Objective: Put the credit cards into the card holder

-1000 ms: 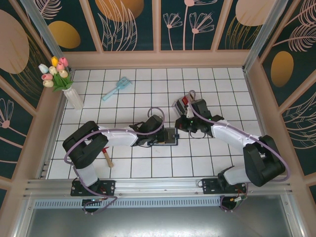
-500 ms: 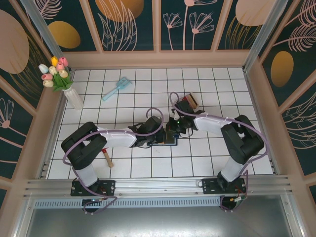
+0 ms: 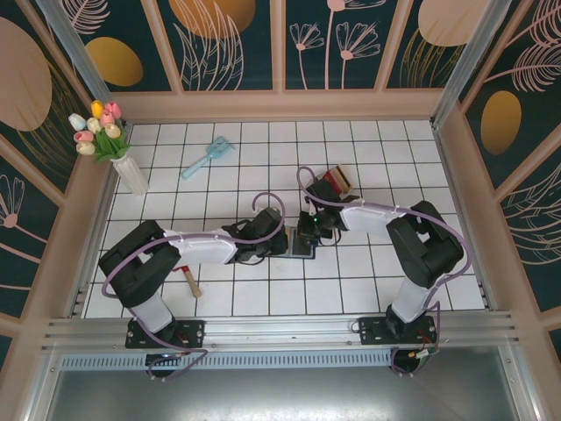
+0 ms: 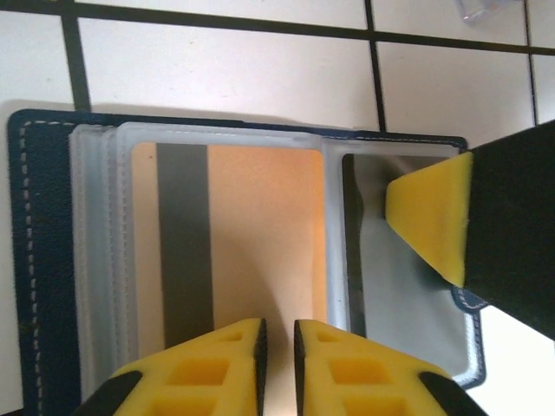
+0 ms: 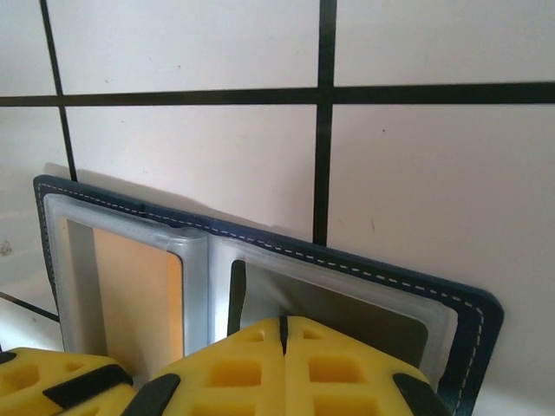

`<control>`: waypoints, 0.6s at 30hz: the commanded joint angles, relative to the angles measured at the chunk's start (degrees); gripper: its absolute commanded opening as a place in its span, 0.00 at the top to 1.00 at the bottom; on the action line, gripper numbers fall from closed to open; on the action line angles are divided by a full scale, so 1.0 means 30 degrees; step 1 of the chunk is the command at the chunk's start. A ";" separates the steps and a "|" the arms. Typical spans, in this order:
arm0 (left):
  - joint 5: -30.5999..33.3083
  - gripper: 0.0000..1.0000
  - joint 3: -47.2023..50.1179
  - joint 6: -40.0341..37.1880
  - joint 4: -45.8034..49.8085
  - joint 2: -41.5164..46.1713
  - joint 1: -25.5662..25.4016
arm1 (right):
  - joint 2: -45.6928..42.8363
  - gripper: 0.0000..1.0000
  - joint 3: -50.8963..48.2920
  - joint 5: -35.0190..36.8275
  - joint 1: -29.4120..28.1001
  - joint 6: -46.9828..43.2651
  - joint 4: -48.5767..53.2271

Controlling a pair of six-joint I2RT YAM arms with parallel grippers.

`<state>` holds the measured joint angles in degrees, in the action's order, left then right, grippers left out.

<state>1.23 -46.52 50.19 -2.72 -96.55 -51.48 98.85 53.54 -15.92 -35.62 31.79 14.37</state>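
Note:
The card holder (image 4: 19, 260) lies open on the tiles, navy with white stitching and clear inner sleeves (image 3: 303, 249). A tan-gold credit card (image 4: 251, 243) with a dark stripe sits in its left sleeve. A dark card (image 5: 347, 303) shows in the right sleeve. My left gripper (image 4: 277, 347) hovers over the tan-gold card, its jaws a narrow gap apart with nothing between them (image 3: 287, 243). My right gripper (image 5: 284, 325) is shut, its tips down on the right sleeve over the dark card (image 3: 307, 230). A red card (image 3: 329, 180) stands in a small rack.
The small grey rack (image 3: 338, 182) stands just behind the right arm. A light blue brush (image 3: 209, 156) lies at the back left, and a white vase of tulips (image 3: 130, 171) stands in the far left corner. A wooden-handled tool (image 3: 190, 281) lies by the left arm's base.
My right arm swung left from the rack to the card holder, and its shut gripper now rests on the right sleeve. The left arm barely shifted over the holder.

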 commanded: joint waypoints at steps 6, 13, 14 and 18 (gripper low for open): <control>0.0139 0.61 -0.1853 -0.0661 -0.0747 0.2771 0.0864 | -0.4182 0.75 0.2544 0.3752 0.2206 -0.2378 0.2016; -0.2347 0.40 -0.4755 0.1993 -0.2972 -0.0489 0.3643 | -0.3544 0.56 0.5145 0.3716 0.6938 -0.5527 0.2689; -0.2658 0.39 -0.5453 0.2233 -0.3024 -0.1526 0.3827 | -0.3102 0.55 0.5481 0.4104 0.7332 -0.5450 0.2735; -0.4077 0.36 -0.8514 0.2366 -0.2645 -0.4415 0.3897 | -0.1178 0.53 0.7045 0.4359 0.8060 -0.6446 0.3631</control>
<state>-6.13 -67.51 55.29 -9.89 -105.82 -39.33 91.37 71.83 -4.01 -11.57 16.71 20.95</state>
